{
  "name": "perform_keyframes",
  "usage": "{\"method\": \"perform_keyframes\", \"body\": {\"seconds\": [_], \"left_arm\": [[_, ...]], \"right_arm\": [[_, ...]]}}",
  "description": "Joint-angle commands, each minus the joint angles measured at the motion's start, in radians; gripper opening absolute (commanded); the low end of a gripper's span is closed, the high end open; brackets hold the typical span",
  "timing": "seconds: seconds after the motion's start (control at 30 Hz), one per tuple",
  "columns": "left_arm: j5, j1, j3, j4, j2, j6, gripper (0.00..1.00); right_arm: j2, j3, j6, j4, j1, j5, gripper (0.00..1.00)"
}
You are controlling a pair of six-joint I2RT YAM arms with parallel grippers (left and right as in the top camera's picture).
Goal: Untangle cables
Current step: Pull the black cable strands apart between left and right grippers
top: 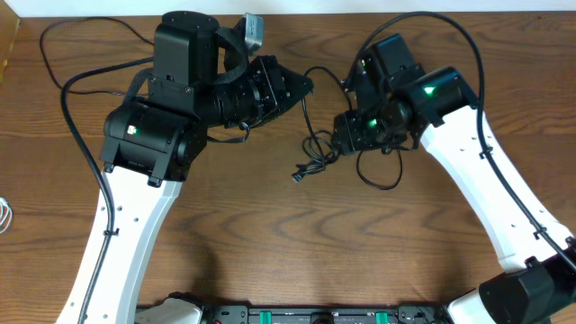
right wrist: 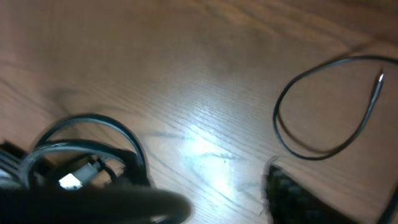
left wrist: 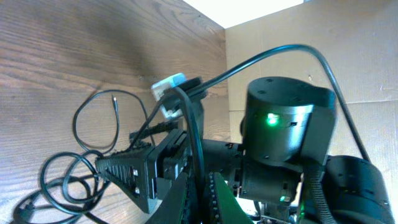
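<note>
OK, black cables (top: 315,148) sit tangled mid-desk (top: 270,243) between the two claws. A blue-tipped plug (top: 297,173) pokes out at the lower left, and one loop (top: 384,187) lies under the right arm. A thick arm cord (top: 67,87) trails over the desk's top left. A white cable (top: 4,216) is cut off at the left edge. Right wrist view is blurred and the right claw (top: 345,135) is mostly under its own wrist, so can't tell its state. Left claw (top: 306,87) lies level, pointing right, fingers together on a black strand.
</note>
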Motion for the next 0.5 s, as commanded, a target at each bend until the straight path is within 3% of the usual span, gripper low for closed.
{"method": "perform_keyframes", "body": {"seconds": [0.0, 0.13, 0.33, 0.37, 0.47], "left_arm": [[0.012, 0.001, 0.008, 0.031, 0.003, -0.005, 0.08], [-0.132, 0.011, 0.008, 0.009, 0.003, 0.008, 0.07], [-0.509, 0.028, 0.008, -0.160, 0.004, 0.018, 0.07], [-0.661, 0.028, 0.008, -0.223, 0.004, 0.018, 0.08], [-0.824, 0.028, 0.008, -0.304, 0.004, 0.017, 0.08]], "right_arm": [[-0.003, -0.048, -0.019, -0.005, 0.020, 0.012, 0.49], [-0.004, -0.068, -0.015, -0.013, 0.020, 0.000, 0.22], [-0.028, -0.039, -0.015, -0.018, 0.019, -0.090, 0.17], [-0.045, -0.008, -0.014, -0.020, 0.018, -0.095, 0.08], [-0.075, 0.060, 0.011, -0.025, 0.017, -0.093, 0.06]]}}
